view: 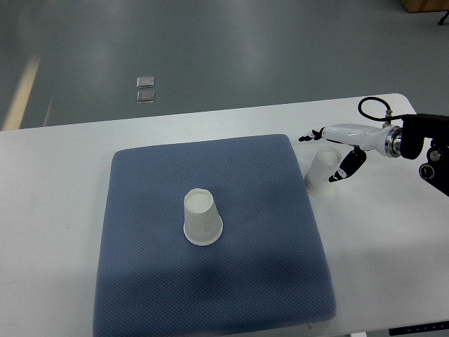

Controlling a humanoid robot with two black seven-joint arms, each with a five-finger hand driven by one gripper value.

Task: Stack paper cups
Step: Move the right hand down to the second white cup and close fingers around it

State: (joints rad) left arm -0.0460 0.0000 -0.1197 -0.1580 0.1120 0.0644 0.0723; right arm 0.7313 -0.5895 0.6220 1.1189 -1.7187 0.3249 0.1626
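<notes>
One white paper cup point(202, 217) stands upside down near the middle of the blue mat point(140, 210). A second white paper cup point(320, 175) sits on the white table point(56, 182) just off the mat's right edge, leaning a little. My right hand point(321, 157) reaches in from the right edge and hovers over this second cup. Its fingers are spread: one points left above the cup and the dark thumb point(349, 166) hangs down against the cup's right side. The hand is not closed around the cup. No left arm shows.
The mat covers most of the table's middle. Bare table runs along the left side and right of the second cup. Beyond the far table edge is grey floor with a small plate point(146, 90) set into it.
</notes>
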